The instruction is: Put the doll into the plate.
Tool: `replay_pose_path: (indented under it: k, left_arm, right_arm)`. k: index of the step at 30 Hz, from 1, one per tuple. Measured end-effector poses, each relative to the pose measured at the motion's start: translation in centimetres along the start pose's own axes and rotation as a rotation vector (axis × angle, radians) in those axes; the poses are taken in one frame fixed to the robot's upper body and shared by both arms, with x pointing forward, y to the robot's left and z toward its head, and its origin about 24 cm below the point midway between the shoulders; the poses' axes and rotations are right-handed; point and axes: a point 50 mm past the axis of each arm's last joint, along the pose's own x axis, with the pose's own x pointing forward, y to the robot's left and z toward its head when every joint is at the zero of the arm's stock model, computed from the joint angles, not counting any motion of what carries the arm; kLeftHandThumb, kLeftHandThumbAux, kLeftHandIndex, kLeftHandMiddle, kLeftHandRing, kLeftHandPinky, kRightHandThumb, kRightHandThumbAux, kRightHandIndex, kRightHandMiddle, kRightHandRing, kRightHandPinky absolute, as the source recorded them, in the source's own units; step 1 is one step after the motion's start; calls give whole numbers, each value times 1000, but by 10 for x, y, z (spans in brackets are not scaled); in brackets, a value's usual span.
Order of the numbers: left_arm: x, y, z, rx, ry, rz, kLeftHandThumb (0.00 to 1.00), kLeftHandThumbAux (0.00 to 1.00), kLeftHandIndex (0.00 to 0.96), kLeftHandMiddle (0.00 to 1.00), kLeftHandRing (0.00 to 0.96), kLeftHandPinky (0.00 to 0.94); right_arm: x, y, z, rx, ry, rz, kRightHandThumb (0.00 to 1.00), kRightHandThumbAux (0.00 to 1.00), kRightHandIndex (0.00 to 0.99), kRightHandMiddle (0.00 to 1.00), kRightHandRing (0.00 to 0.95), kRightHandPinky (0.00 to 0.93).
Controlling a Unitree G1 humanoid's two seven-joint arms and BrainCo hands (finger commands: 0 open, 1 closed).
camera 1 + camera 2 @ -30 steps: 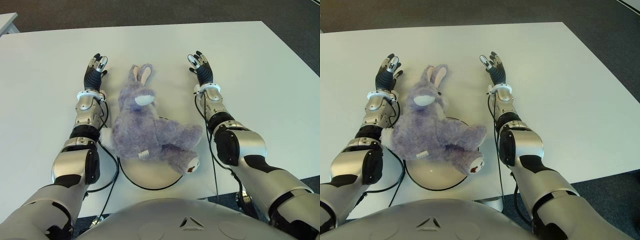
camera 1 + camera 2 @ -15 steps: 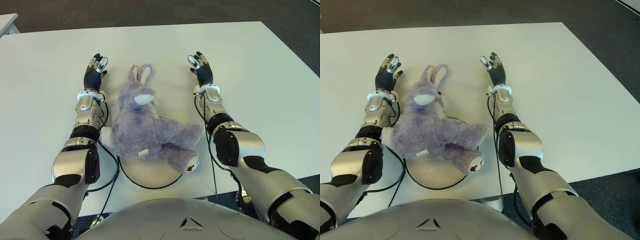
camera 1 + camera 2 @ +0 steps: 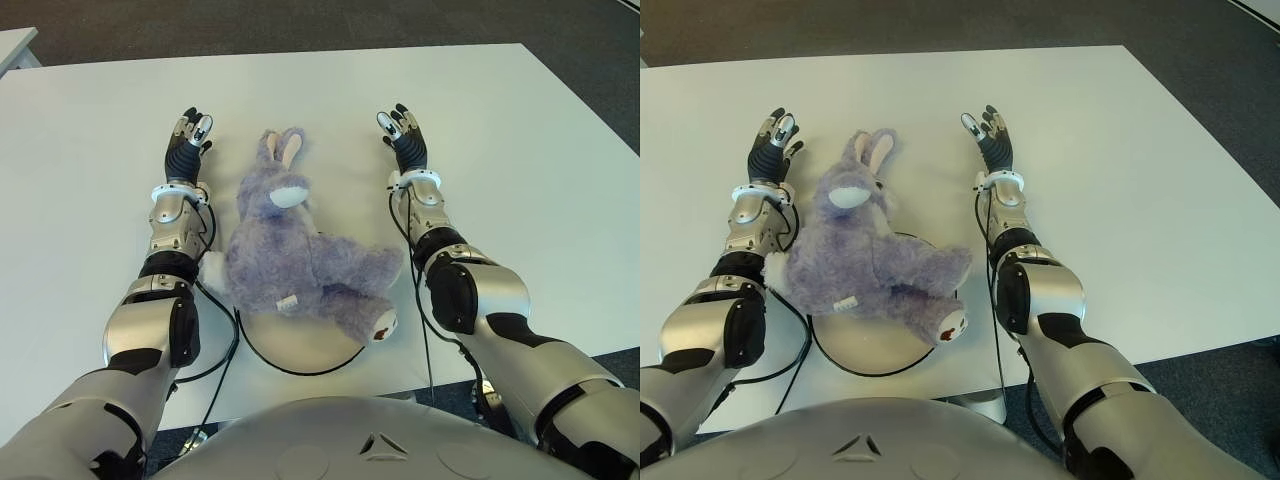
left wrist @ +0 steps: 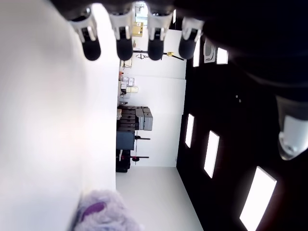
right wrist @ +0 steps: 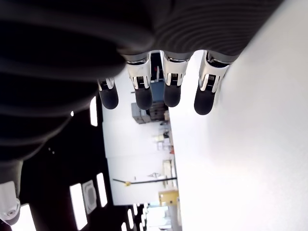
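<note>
**Doll on plate, both hands open and apart**

While stretched forward over the white table [image 3: 90, 120], left arm straight, elbow near the robot's body, forearm running up the left side of the doll. Left hand [image 3: 187, 144] on edge, palm inward, fingers [image 4: 123, 45] extended and slightly fanned, gripping nothing; just beside the doll's head, on its left, not touching it. Hovering just over the tabletop.

Between the two arms: purple plush rabbit doll [image 3: 300, 255], lying on its side, ears pointing away from the robot, white muzzle up. Lower body and legs over the round pale plate [image 3: 300, 350], head and ears reaching past the plate's far rim onto the table. One foot with a dark red patch at the plate's right edge. The plate's rim is black.

On the right: right arm mirrored, forearm extended forward along the doll's right side. Right hand [image 3: 404, 139] on edge, fingers [image 5: 142, 91] straight and relaxed, empty, near the doll's head level but clear of it.
</note>
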Motion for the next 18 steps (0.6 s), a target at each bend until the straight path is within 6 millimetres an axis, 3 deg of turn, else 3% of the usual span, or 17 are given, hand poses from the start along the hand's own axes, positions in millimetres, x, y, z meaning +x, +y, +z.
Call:
replay_pose_path:
  k: [18]
  left_arm:
    - [0, 0, 0, 2, -3, -2, 35, 495, 0, 12, 0, 0]
  right_arm:
    - [0, 0, 0, -12, -4, -13, 0, 644, 84, 92, 74, 54]
